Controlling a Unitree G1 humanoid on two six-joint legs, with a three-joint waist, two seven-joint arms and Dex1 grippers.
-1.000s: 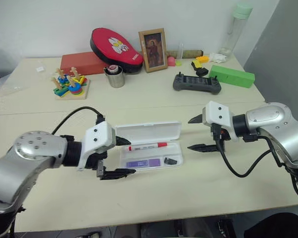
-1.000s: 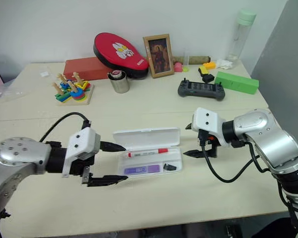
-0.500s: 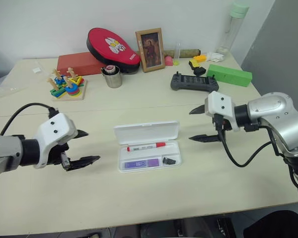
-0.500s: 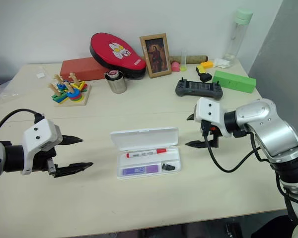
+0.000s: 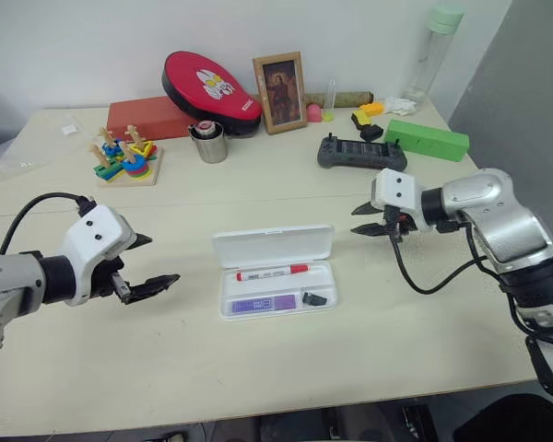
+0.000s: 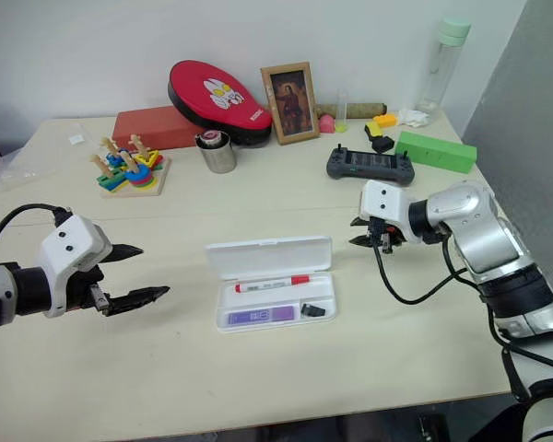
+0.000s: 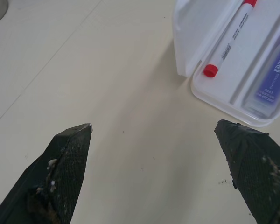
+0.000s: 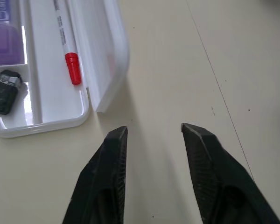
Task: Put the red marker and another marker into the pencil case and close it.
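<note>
The white pencil case [image 5: 325,276] lies open mid-table, its lid [image 5: 272,247] standing up behind the tray. In its tray lie the red marker [image 5: 273,272], the purple marker [image 5: 263,304] and a small black piece [image 5: 315,298]. My left gripper [image 5: 162,261] hovers open well to the left of the case, with nothing between its fingers [image 7: 65,163]. My right gripper [image 5: 354,221] hangs just off the lid's right end; its jaws stand close together with a small gap and hold nothing. The right wrist view has the red marker's cap [image 8: 73,68] near the lid's corner.
At the back stand a green box [image 5: 428,140], a black controller [image 5: 362,153], a metal cup [image 5: 209,143], a coloured stacking toy [image 5: 124,158], a picture frame [image 5: 281,92], a red pouch [image 5: 212,83] and a bottle [image 5: 435,46]. A cable trails from each wrist.
My left gripper has drawn away from the case toward the left. My right gripper has moved toward the back of the table and its jaws have narrowed.
</note>
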